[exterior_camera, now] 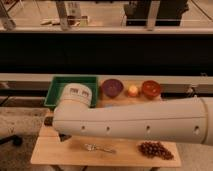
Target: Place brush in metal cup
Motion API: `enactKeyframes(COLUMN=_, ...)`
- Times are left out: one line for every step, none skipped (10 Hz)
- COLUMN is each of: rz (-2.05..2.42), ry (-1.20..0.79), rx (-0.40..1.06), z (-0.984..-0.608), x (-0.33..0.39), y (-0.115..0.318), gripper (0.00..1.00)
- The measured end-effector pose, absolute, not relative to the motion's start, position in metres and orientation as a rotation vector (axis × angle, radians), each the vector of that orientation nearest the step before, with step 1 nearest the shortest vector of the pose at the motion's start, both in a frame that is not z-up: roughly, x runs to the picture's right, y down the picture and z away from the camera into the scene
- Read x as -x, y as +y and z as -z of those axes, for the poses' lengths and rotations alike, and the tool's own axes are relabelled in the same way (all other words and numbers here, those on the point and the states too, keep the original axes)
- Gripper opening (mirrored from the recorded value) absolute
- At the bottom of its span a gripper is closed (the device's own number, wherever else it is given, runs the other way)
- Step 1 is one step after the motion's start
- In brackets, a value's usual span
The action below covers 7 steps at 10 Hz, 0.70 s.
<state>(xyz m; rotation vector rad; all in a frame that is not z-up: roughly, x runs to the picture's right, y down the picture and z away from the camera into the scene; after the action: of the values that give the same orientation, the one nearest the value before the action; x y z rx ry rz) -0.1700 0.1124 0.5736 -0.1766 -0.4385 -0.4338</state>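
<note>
1. Dark flat block (48,121). It lies at the left edge of the table, at 9 o'clock from the table's middle. It sits right against the rounded end of the arm as seen.

2. Green bin (70,79). It is rectangular and stands at 11 o'clock on the far side. The arm's rounded end covers much of its inside.

3. Wooden table (52,150). The top is pale wood, with a bare strip showing along the near edge.

4. Robot arm (135,122). This thick white tube comes in from 3 o'clock and runs across the middle of the table. It ends in a rounded joint in front of the bin.

5. Gripper. It is out of sight behind the arm's left end, toward 9 o'clock. Its fingers are drawn together. Whether anything is caught between them cannot be told.

6. Brush. It is not visible, and its place cannot be told. The arm hides the table's middle band.

7. Metal cup. It is likewise hidden, place unknown.

8. Fork (100,148). Silver, it lies flat at 6 o'clock, just below the arm.

9. Purple bowl (112,87). It stands at 12 o'clock, just right of the bin.

10. Small yellow-orange round thing (133,91). It sits between the two bowls.

11. Orange bowl (151,88). It stands at 1 o'clock.

12. Grapes (156,150). A dark cluster at 5 o'clock, well apart from the fork.
</note>
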Motion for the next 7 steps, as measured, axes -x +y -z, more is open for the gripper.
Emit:
enactKeyframes(rz=0.432, ry=-0.434, rx=0.159, z=-0.569, x=0.167, y=0.107, gripper=0.0)
enactKeyframes(rz=0.428, ry=-0.422, rx=0.131, z=-0.564, x=0.16, y=0.097, gripper=0.0)
enactKeyframes(rz=0.427, ry=-0.416, rx=0.108, z=-0.559, x=0.157, y=0.089, gripper=0.0)
enactKeyframes(rz=0.426, ry=-0.409, rx=0.095, z=-0.558, x=0.155, y=0.084, gripper=0.0)
enactKeyframes(rz=0.429, ry=-0.404, rx=0.076, z=-0.555, x=0.155, y=0.076, gripper=0.0)
enactKeyframes(rz=0.431, ry=-0.402, rx=0.067, z=-0.554, x=0.156, y=0.072, gripper=0.0)
enactKeyframes(rz=0.429, ry=-0.399, rx=0.06, z=-0.554, x=0.155, y=0.068, gripper=0.0)
